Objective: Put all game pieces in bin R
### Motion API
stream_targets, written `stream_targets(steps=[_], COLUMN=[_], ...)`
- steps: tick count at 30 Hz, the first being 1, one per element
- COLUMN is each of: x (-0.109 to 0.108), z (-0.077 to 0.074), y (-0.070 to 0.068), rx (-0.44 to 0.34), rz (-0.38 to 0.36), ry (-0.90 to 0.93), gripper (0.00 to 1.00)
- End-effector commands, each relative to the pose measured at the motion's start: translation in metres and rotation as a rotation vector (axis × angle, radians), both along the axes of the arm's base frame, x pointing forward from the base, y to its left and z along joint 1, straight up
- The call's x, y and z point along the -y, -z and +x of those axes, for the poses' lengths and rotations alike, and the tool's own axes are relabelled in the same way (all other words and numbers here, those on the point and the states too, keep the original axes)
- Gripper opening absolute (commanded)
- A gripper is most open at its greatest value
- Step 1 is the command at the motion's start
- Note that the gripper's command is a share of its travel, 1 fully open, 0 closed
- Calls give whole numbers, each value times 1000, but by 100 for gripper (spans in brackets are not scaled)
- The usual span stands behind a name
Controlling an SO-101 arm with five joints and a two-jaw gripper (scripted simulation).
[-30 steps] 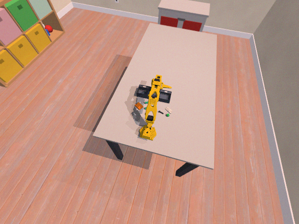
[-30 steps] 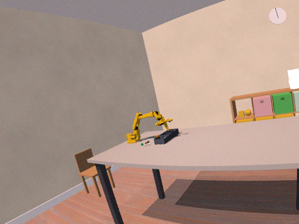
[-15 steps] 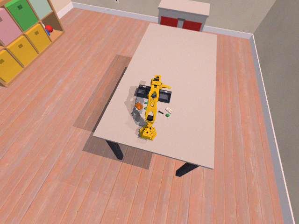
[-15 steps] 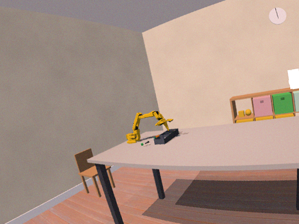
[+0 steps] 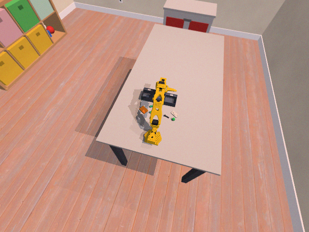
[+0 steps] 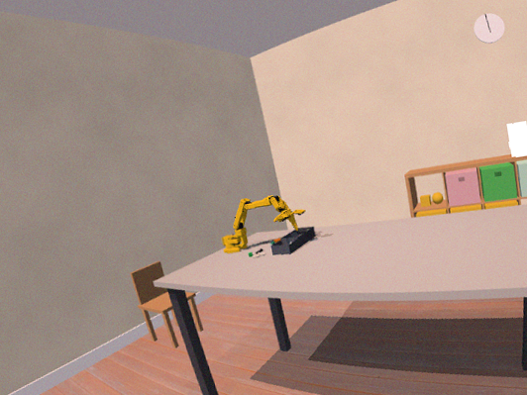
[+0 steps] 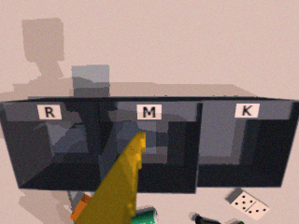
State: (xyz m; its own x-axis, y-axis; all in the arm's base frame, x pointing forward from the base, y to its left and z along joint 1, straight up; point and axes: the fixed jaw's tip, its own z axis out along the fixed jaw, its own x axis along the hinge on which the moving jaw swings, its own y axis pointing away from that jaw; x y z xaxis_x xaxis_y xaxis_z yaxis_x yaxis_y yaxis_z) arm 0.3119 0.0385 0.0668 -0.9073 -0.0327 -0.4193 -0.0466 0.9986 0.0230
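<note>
A dark row of three bins [image 5: 142,95] [image 6: 287,247] stands on the table, marked R [image 7: 23,122], M [image 7: 179,114] and K [image 7: 273,112] from left to right in the wrist view. My gripper [image 5: 167,86] [image 6: 297,217] is open and empty. It hangs above the row, with its yellow fixed jaw [image 7: 133,154] over bin M. A white domino [image 5: 174,114] [image 7: 248,203] lies on the table in front of bin K. A small green piece [image 5: 172,119] and a black screw [image 5: 165,116] lie beside it.
An orange block [image 5: 143,109] [image 7: 80,207] lies in front of bin R, with a grey shadow next to it. A green item [image 7: 146,216] [image 5: 150,106] lies under the arm. The arm's base [image 5: 152,137] stands near the table's front edge.
</note>
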Motion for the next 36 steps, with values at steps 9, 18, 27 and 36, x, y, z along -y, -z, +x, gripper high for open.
stream_targets(steps=[9, 18, 27, 36], x=[-4, -4, -4, -21], z=[5, 5, 5, 6], y=[-16, -16, -16, -16], rx=[63, 63, 63, 76], rz=[11, 11, 11, 44], ry=[-3, -3, -3, 2], gripper=[100, 100, 100, 100])
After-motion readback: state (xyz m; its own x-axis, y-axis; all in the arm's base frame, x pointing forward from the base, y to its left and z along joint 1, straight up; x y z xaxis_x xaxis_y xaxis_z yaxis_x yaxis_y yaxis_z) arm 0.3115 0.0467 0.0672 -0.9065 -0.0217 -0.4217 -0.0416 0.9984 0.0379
